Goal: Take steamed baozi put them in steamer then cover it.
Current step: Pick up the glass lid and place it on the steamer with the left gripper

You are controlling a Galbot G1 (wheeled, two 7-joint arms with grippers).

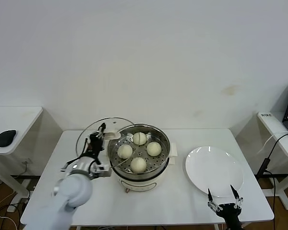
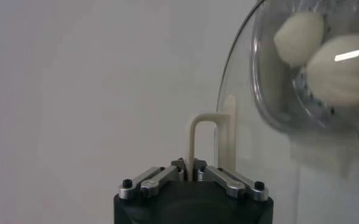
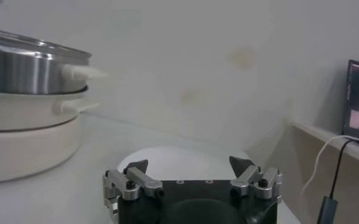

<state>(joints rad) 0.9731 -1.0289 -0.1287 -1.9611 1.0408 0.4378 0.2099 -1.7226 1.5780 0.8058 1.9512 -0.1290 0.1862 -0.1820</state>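
**Cover held beside the loaded steamer**

On the white surface (image 1: 149, 201) the steamer (image 1: 140, 165) is seen with four baozi (image 1: 139, 138) on its tray. The cover (image 1: 98, 134) is held tilted at the steamer's left edge, its handle (image 2: 199, 143) clamped by the left gripper (image 1: 100, 135). The right gripper (image 1: 224, 196), fingers apart, is parked near the plate (image 1: 213, 170).

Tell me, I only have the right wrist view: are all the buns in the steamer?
Observer: Yes, four buns sit on the tray inside the steamer.
Operator: Is the lid on?
Observer: No. The left gripper is shut on the handle of the lid, which is held tilted at the steamer's left rim.
Operator: Anything on the plate?
Observer: The plate is bare; the right gripper hovers open at its near edge.
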